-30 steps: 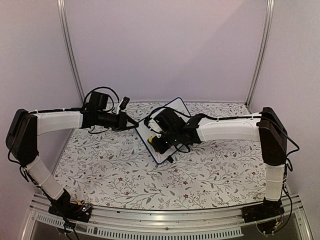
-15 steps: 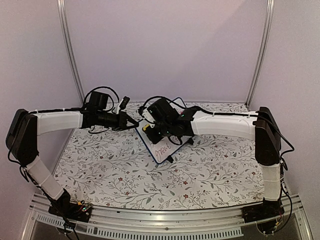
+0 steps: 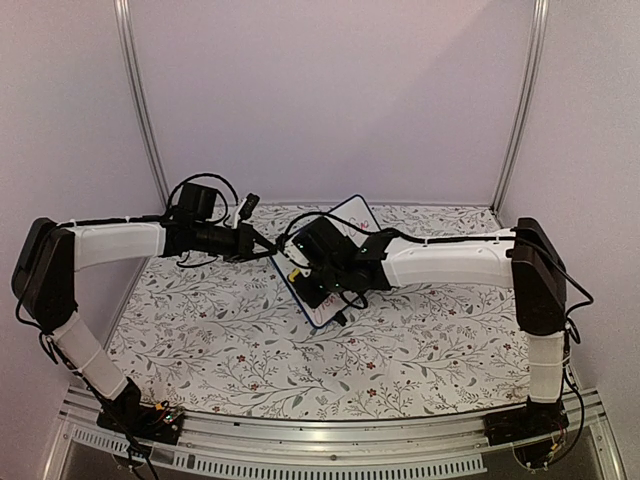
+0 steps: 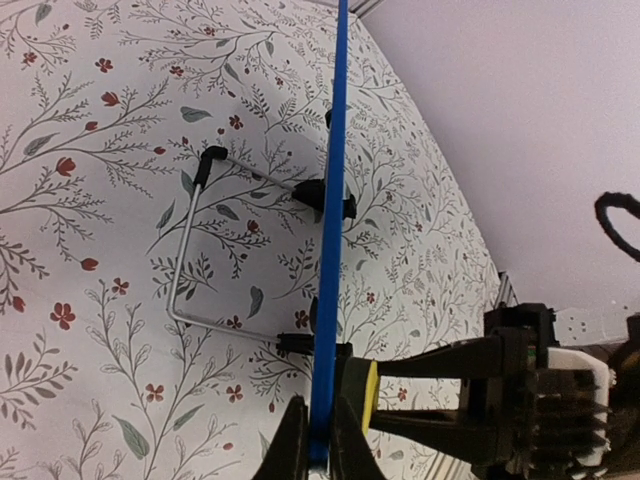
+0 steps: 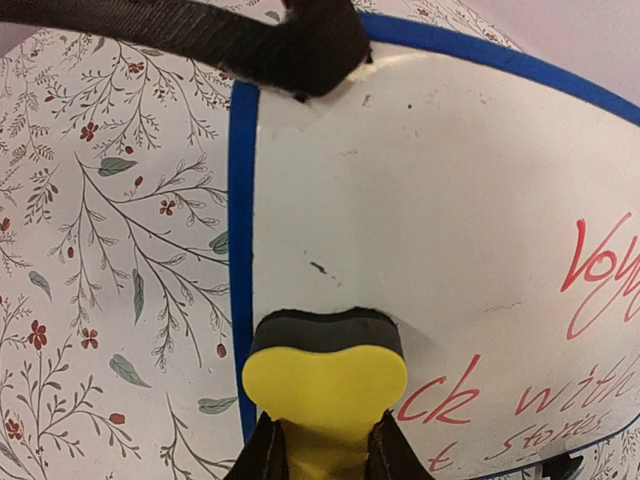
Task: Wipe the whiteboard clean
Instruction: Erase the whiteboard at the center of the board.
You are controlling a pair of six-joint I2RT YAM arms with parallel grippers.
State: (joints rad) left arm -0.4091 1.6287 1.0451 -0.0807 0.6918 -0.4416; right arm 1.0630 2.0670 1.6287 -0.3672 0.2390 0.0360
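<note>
The whiteboard [image 3: 345, 222] stands tilted on the flowered table, blue-framed, with red handwriting [image 5: 600, 265] on its face. My left gripper [image 4: 319, 450] is shut on the board's blue edge [image 4: 332, 250], seen edge-on; in the top view it [image 3: 262, 243] is at the board's left corner. My right gripper [image 5: 322, 450] is shut on a yellow sponge eraser [image 5: 325, 380], whose dark pad presses on the white face near the left frame. The eraser also shows in the top view [image 3: 294, 272] and the left wrist view [image 4: 370, 392]. The area above the eraser is wiped, with faint specks.
A bent wire stand [image 4: 190, 250] with black tips props the board from behind. The flowered tablecloth [image 3: 230, 340] covers the table. Lilac walls and metal posts [image 3: 140, 110] enclose the back and sides.
My right gripper with the eraser moved up the board and back down across its face. The left gripper has kept hold of the board's edge.
</note>
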